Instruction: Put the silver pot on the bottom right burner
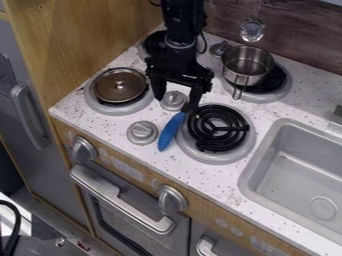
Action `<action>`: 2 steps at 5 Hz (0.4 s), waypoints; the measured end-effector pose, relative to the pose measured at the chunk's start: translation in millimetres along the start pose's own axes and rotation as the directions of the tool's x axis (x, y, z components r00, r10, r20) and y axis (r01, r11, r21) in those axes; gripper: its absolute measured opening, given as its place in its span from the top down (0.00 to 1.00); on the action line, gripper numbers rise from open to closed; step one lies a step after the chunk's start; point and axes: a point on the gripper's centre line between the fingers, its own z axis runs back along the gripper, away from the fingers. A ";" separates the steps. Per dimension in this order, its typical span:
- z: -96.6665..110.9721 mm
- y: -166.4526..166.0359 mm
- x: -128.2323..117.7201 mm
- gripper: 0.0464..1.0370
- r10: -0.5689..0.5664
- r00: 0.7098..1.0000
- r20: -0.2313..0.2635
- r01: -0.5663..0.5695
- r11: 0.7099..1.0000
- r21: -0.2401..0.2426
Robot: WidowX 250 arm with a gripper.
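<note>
The silver pot [247, 65] sits upright on the back right burner [278, 89], its handle pointing toward the front. The bottom right burner [218, 128] has a black coil with no pot on it. My gripper [177, 101] hangs over the middle of the stove, left of the pot and up and to the left of the bottom right coil. Its two fingers are spread apart around a small silver knob, so it is open. The right fingertip is close to the dark end of a blue-handled utensil; I cannot tell if they touch.
The blue-handled utensil [172, 131] lies along the left edge of the bottom right burner. A round brown lid or pan [120, 85] covers the front left burner. Knobs stand between the burners. A grey sink [294, 170] is at the right, and a ladle [252, 30] hangs at the wall.
</note>
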 end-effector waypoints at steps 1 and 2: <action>-13.3 -1.2 -7.1 0.04 -0.002 0.999 -0.043 0.002 1.000 0.001; -21.2 -4.0 1.4 0.04 -0.004 0.998 -0.064 0.004 1.000 -0.005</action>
